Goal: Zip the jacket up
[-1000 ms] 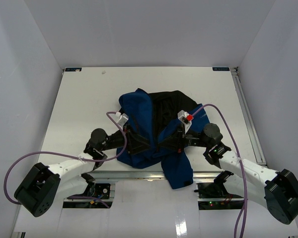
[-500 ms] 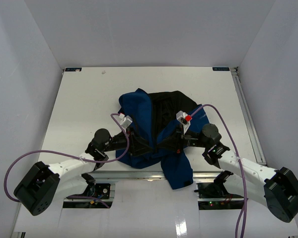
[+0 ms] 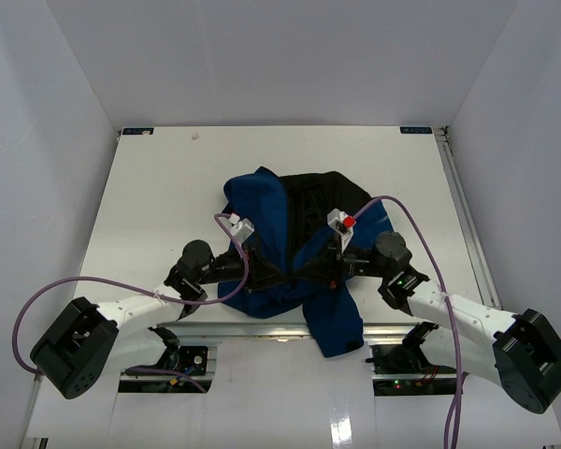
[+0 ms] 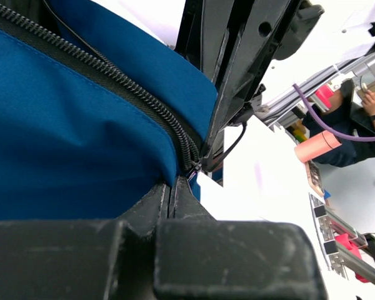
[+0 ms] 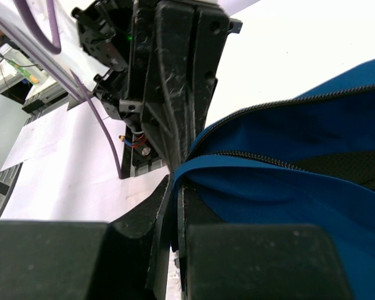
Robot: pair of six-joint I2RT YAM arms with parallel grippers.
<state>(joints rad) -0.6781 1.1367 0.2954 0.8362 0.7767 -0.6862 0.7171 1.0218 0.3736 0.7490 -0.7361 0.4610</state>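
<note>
The royal-blue jacket lies crumpled mid-table with its black lining showing. Both grippers meet at its near hem. My left gripper comes in from the left, and in the left wrist view the left gripper is shut, its tips pinching the lower end of the dark zipper on the blue jacket. My right gripper faces it. In the right wrist view the right gripper is shut on a blue edge strip of the jacket, beside the zipper teeth.
A blue sleeve hangs over the near edge of the white table, across the metal rail. Purple cables loop beside both arms. White walls close in the table on three sides.
My left gripper has slid right toward the right gripper and closed from open to shut at the zipper's end. The right gripper has shifted slightly left, still shut on the fabric.
</note>
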